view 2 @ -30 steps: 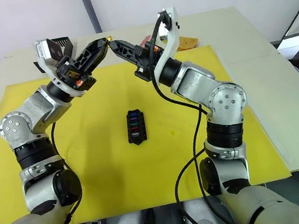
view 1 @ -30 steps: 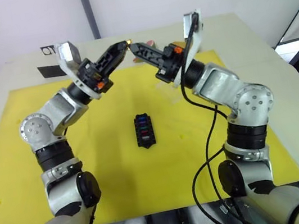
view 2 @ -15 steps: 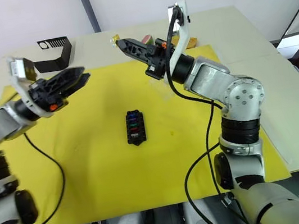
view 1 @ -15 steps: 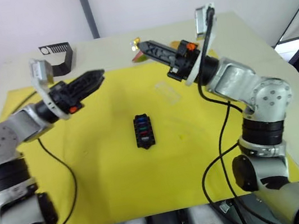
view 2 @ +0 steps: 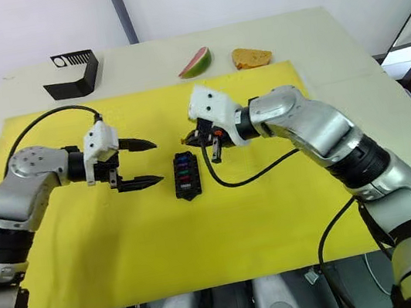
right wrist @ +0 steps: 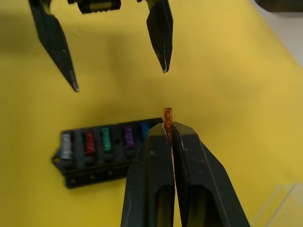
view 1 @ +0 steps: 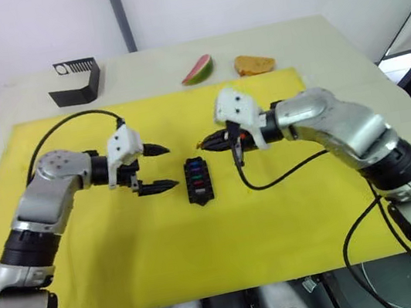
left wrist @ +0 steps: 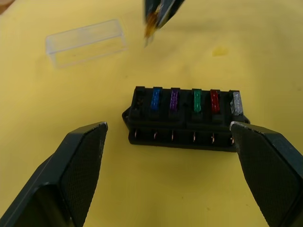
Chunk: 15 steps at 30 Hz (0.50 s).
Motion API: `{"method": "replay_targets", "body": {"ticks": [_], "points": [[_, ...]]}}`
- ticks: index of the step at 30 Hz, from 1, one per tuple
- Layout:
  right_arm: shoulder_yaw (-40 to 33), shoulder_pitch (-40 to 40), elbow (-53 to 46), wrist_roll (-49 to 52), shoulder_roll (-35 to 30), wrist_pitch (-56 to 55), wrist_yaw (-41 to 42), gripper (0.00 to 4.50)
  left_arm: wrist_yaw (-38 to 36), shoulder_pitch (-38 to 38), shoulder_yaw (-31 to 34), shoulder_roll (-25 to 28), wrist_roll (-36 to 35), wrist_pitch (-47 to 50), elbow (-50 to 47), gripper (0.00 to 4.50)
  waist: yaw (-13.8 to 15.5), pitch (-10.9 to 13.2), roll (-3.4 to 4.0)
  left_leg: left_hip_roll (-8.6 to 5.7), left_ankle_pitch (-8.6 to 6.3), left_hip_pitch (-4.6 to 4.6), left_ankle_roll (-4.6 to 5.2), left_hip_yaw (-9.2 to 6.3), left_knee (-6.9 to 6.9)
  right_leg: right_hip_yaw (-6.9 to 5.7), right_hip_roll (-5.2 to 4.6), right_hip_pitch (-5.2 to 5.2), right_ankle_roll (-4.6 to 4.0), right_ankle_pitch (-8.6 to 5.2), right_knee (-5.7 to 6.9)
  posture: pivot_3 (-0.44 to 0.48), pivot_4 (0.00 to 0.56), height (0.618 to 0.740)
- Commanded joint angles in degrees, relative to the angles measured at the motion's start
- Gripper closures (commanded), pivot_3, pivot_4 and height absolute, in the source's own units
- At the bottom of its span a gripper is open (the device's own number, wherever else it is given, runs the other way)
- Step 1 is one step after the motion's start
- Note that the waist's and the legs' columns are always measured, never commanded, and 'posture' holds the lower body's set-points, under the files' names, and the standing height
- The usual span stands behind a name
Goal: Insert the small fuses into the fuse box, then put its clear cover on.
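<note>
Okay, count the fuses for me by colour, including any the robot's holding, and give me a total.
Blue fuse: 1
Purple fuse: 1
Green fuse: 1
Red fuse: 1
Grey fuse: 1
Amber fuse, pinched in the right gripper: 1
Total: 6

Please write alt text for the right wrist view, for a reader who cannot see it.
The right gripper, shut, holds an amber fuse above a black fuse box on a yellow mat. The open left gripper faces it.
</note>
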Motion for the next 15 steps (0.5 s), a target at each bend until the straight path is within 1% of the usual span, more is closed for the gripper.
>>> {"method": "replay_targets", "body": {"ticks": [1, 5, 11, 15], "points": [[1.23, -3.54, 2.82, -6.02, 2.37, -3.78, 4.01, 4.5, -0.39, -2.96, -0.03, -1.34, 3.97, -4.53, 3.53, 0.12, 0.03, 0.02, -0.03, 0.0, 0.0, 0.0, 0.0, 0.0, 0.02, 0.0, 0.0, 0.0, 0.0, 0.0, 0.0, 0.0, 0.15, 0.74], [2.44, -5.26, 6.55, -10.12, 5.21, -4.32, 7.08, 4.5, -2.14, -4.17, -0.22, -2.49, 6.01, -5.73, 6.65, 0.12, 0.0, 0.02, -0.03, 0.0, 0.0, -0.01, 0.0, 0.0, 0.02, -0.01, 0.0, -0.01, 0.0, 0.0, -0.01, 0.0, 0.15, 0.74], [3.27, -7.84, 12.27, -15.88, 9.58, -5.33, 9.76, 4.5, -4.37, -4.61, 0.1, -2.96, 7.49, -5.96, 7.53, 0.12, 0.01, 0.02, -0.03, 0.0, 0.03, -0.04, -0.06, 0.0, 0.04, -0.01, 0.0, -0.03, 0.0, 0.0, 0.0, 0.0, 0.15, 0.74], [3.39, -7.91, 13.7, -18.45, 10.75, -5.69, 11.47, 4.5, -4.69, -4.63, 0.46, -3.37, 8.05, -5.8, 7.55, 0.12, 0.01, 0.02, -0.02, 0.0, 0.03, -0.03, -0.05, 0.0, 0.05, -0.02, 0.0, -0.03, 0.0, 0.0, 0.02, 0.0, 0.15, 0.74]]}}
